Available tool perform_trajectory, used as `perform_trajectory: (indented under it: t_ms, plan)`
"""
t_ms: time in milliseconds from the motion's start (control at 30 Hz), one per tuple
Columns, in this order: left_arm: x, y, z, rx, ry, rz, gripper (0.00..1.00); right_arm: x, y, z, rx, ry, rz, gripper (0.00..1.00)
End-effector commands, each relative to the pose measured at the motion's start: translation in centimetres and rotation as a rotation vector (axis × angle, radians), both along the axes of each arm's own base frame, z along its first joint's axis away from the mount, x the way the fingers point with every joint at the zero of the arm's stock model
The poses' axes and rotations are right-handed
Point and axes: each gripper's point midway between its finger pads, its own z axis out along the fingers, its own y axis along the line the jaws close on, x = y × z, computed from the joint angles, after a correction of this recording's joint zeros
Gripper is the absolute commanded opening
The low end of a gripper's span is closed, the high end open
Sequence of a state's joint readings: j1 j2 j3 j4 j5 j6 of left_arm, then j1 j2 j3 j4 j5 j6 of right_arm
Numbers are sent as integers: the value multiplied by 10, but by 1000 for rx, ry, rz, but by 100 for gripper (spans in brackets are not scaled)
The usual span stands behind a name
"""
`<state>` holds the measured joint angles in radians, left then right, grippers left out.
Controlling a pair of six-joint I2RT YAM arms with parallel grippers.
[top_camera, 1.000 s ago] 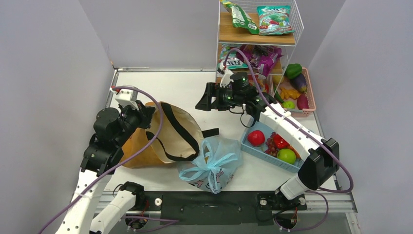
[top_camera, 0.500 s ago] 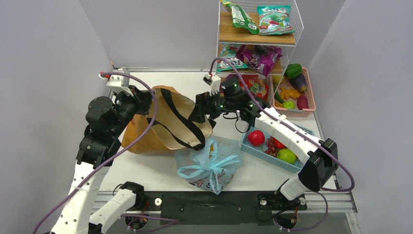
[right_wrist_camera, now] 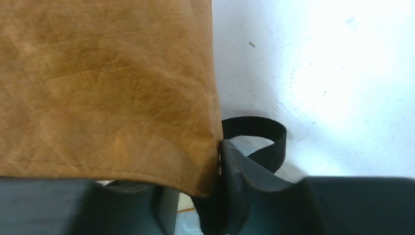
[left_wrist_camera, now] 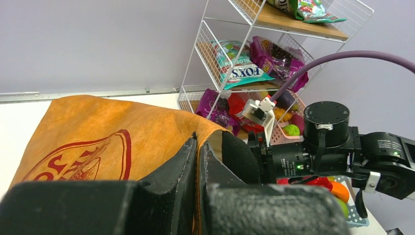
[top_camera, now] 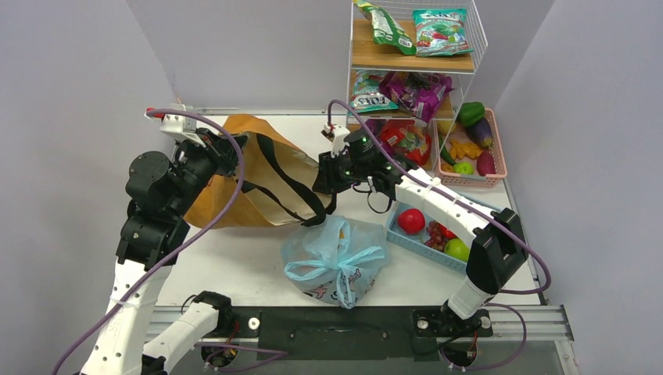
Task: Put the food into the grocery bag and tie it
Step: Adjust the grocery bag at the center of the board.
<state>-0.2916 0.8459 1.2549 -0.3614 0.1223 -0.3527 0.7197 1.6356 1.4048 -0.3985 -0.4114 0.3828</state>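
Blue grocery bag [top_camera: 336,258] near right end effector [top_camera: 322,181] (grip unclear); left end effector [left_wrist_camera: 197,143] clamps tote [top_camera: 227,207].

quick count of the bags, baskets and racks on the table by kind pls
tan tote bag: 1
light blue plastic bag: 1
baskets: 2, the blue basket and the pink basket
wire rack: 1
total: 5
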Motion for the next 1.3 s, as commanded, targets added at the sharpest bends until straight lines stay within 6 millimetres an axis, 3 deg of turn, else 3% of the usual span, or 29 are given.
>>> perform_trajectory:
  t_ms: [0,100,267,300,367,400,467,633,833,900,1033,1133,1267]
  plan:
    - [-22,2,73,-83,-219,-29,0,8,3,-1,17,-11,-30,16]
    - [-19,9,56,-70,-178,14,0,6,5,17,35,-36,-24,0]
    - [-18,25,12,-50,-77,107,1,6,7,61,60,-102,-32,0]
    - [-18,35,7,-52,-66,160,7,5,7,73,70,-115,-33,0]
    - [-18,45,-10,-32,-10,217,35,2,10,86,78,-124,-39,0]
    - [-18,50,-17,-17,25,242,59,1,13,93,90,-125,-42,0]
    - [-21,55,-25,11,86,265,71,0,15,100,103,-105,-55,0]
    - [-25,59,-30,80,255,282,74,0,26,111,160,-35,-110,0]
    - [-34,20,-44,41,419,90,75,11,42,126,215,45,-168,0]
    - [-44,1,-38,-25,401,-7,75,11,46,150,244,16,-169,0]
    - [-56,-17,-22,-104,341,-112,76,4,50,176,234,-37,-161,0]
    - [-56,-19,-29,-48,318,-136,78,1,50,192,249,-59,-157,0]
    - [-51,-13,-41,36,312,-115,79,-2,45,199,248,-63,-163,0]
